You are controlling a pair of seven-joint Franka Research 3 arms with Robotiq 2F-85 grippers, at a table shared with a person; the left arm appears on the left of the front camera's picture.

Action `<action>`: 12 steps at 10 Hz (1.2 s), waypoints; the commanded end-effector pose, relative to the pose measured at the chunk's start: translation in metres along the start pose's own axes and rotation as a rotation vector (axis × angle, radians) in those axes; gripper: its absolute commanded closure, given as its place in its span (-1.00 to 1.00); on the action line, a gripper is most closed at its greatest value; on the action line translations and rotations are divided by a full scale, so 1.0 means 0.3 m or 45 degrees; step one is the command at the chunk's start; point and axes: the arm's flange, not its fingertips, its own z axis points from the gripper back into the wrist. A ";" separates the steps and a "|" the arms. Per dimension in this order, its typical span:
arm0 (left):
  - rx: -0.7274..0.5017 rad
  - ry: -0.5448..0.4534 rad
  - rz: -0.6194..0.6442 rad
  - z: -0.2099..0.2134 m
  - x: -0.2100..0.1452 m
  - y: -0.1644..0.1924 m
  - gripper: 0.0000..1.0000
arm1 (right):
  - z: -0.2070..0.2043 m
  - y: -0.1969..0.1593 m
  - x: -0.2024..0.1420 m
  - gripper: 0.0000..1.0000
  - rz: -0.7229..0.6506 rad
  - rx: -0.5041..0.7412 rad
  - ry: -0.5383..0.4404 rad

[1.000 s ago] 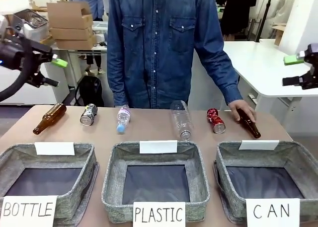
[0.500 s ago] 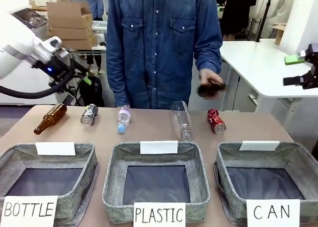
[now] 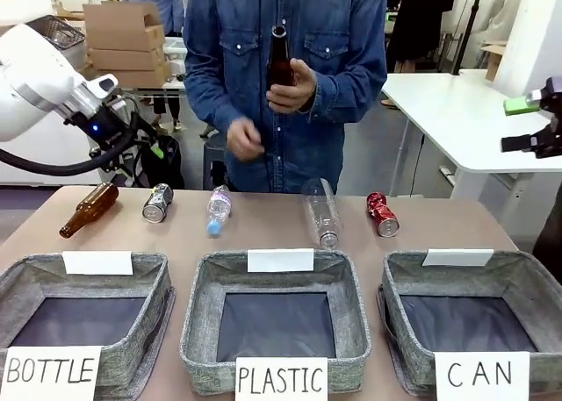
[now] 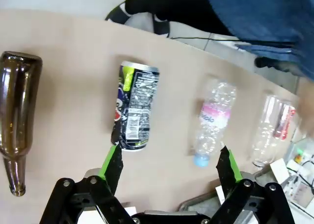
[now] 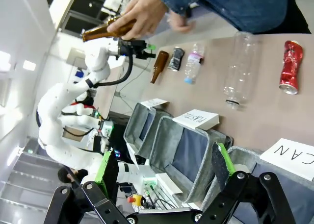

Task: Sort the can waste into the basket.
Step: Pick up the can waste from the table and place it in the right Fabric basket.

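Observation:
The dented silver-grey can (image 3: 156, 202) lies at the table's far left, between a brown bottle and a small plastic bottle. My left gripper (image 3: 146, 144) hovers above and behind it, open; in the left wrist view the can (image 4: 133, 106) lies just beyond my left finger, with nothing between the open fingers (image 4: 169, 153). The red can (image 3: 382, 213) lies at the far right, behind the grey basket (image 3: 399, 282) with the CAN card (image 3: 481, 375). My right gripper (image 3: 518, 125) hangs open and high, off the table's right edge; the right wrist view (image 5: 164, 155) looks sideways across the table, with the red can (image 5: 289, 67) at its upper right.
A person across the table holds a brown bottle (image 3: 279, 63) at chest height. On the table lie another brown bottle (image 3: 88, 209), a small plastic bottle (image 3: 217, 210) and a large clear bottle (image 3: 320, 210). Baskets marked BOTTLE (image 3: 156, 304) and PLASTIC (image 3: 198, 313) stand at the front.
The person has picked the brown bottle off the table's right side and raised it to the chest. My left arm has swung in toward the silver can. The right arm has stayed still.

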 end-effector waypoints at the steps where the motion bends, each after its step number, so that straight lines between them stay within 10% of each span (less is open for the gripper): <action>1: 0.209 0.071 -0.067 -0.126 0.047 -0.001 -1.00 | -0.008 -0.001 0.012 -1.00 0.035 0.026 -0.019; 5: 0.420 0.094 0.002 -0.370 0.129 0.017 -1.00 | -0.008 -0.001 0.012 -1.00 0.035 0.026 -0.019; 6: 0.480 0.100 0.017 -0.397 0.133 0.029 0.17 | -0.008 -0.001 0.012 -1.00 0.035 0.026 -0.019; 7: 0.467 0.093 0.016 -0.394 0.133 0.035 0.19 | -0.008 -0.001 0.012 -1.00 0.035 0.026 -0.019; 8: 0.487 0.060 0.022 -0.382 0.132 0.034 1.00 | -0.008 -0.001 0.012 -1.00 0.035 0.026 -0.019; 9: 0.492 0.053 0.016 -0.375 0.130 0.031 0.31 | -0.008 -0.001 0.012 -1.00 0.035 0.026 -0.019; 10: 0.477 0.057 0.009 -0.368 0.131 0.027 1.00 | -0.008 -0.001 0.012 -1.00 0.035 0.026 -0.019; 12: 0.419 0.094 -0.011 -0.308 0.131 0.032 1.00 | -0.008 -0.001 0.012 -1.00 0.035 0.026 -0.019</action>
